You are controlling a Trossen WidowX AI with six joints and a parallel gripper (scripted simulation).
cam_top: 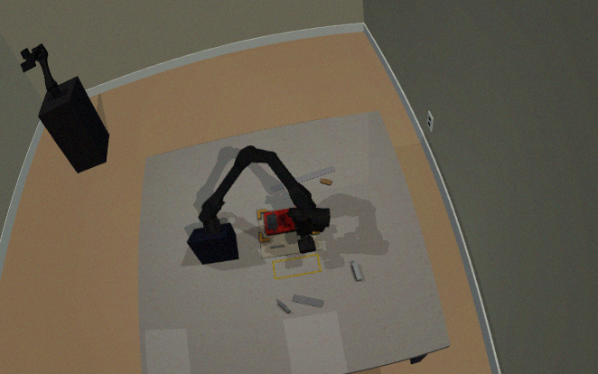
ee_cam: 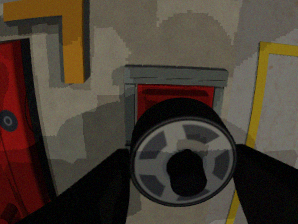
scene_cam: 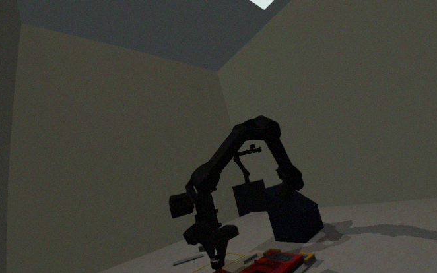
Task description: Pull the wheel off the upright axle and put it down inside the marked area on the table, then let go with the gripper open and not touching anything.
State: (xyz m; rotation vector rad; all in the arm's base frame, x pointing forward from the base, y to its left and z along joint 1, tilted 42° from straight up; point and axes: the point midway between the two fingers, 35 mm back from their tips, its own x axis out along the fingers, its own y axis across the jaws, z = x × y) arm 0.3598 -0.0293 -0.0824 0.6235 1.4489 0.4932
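Observation:
My gripper [scene_cam: 217,263] [ee_cam: 181,157] points down and is shut on the wheel, with a finger at each side of it. The wheel [ee_cam: 150,182] has a black tyre and a pale spoked face, turned up to the wrist camera. A dark shape fills its hub; I cannot tell whether the wheel is still around the axle. Below it, a red block [ee_cam: 175,93] sits in a grey holder [ee_cam: 175,76]. The marked area is a yellow outline [cam_top: 274,270] [scene_cam: 235,254] [ee_cam: 257,95] on the table, beside the pale board. In the top view the arm hides the wheel.
A red car body [cam_top: 278,222] [scene_cam: 270,263] [ee_cam: 20,90] lies on the pale board [cam_top: 268,252] between orange corner brackets [cam_top: 264,238] [ee_cam: 75,45]. Grey bars [cam_top: 308,301] [cam_top: 356,271] lie beyond the yellow outline. A small orange block [cam_top: 325,181] lies behind the arm.

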